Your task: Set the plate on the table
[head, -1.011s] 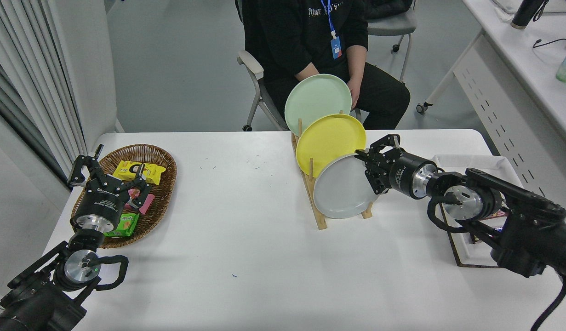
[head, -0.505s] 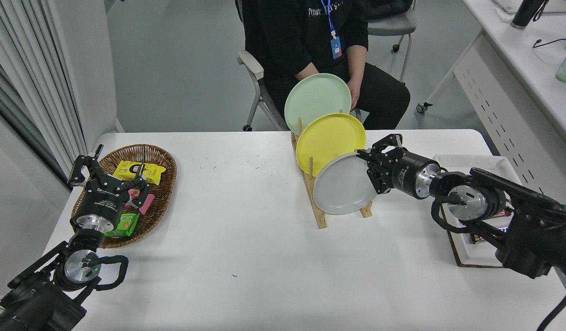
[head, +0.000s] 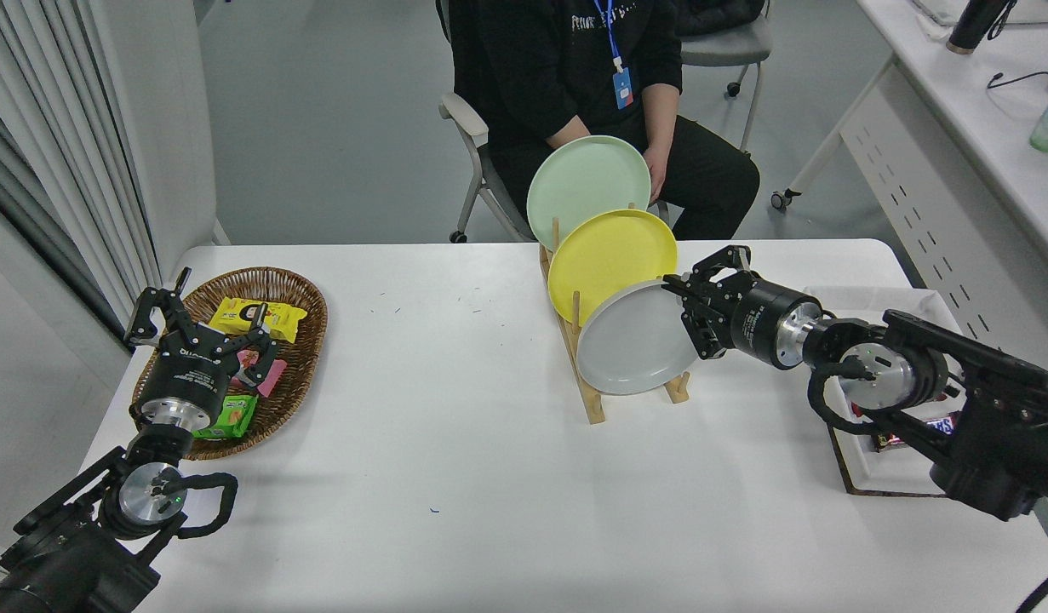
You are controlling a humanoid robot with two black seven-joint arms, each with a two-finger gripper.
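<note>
The light-grey plate (head: 632,347) stood on edge in the nearest slot of the wooden rack (head: 587,387), right of centre in the frame, tilted back against the yellow plate (head: 610,255), with a mint-green plate (head: 586,186) in the slot behind that. The right tool (head: 692,317) was clamped on the grey plate's right rim, one finger before the rim and one behind it. That edge grip suited a plate held upright by pegs, since only the rim was free to pinch. The plate looked slightly raised in its slot, so I judged the lift out of the rack had only begun; it had not reached the bench (head: 455,477).

At the left of the frame a wicker basket (head: 298,294) held several snack packets, yellow, pink and green. The left tool (head: 202,336) was parked over it with its fingers spread. At the right edge a white tray (head: 864,298) held a dark wrapped bar, mostly hidden by the right arm. A person sat beyond the bench at the top.
</note>
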